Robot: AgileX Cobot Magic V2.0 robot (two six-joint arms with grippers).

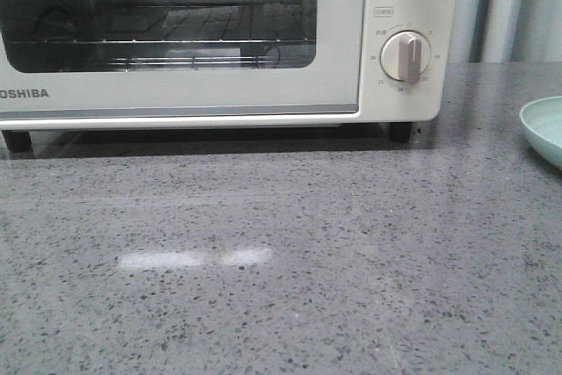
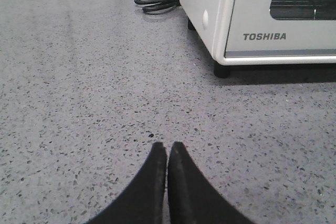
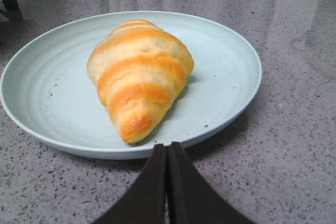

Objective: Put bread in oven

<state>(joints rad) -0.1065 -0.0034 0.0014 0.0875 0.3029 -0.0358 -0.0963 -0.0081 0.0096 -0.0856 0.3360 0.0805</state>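
The cream-white Toshiba oven (image 1: 219, 85) stands at the back of the grey counter with its glass door closed; its corner also shows in the left wrist view (image 2: 262, 35). The bread (image 3: 139, 77), golden-orange with cream stripes, lies on a pale green plate (image 3: 231, 77). My right gripper (image 3: 167, 146) is shut and empty, its tips just at the plate's near rim, short of the bread. My left gripper (image 2: 166, 146) is shut and empty over bare counter, left of the oven's corner. Neither gripper shows in the front view.
The plate's edge (image 1: 543, 129) shows at the right side of the front view. A black power cord (image 2: 157, 2) lies coiled behind the oven's left side. Round dial knobs (image 1: 406, 56) sit on the oven's right panel. Speckled grey counter (image 1: 281, 261) lies before the oven.
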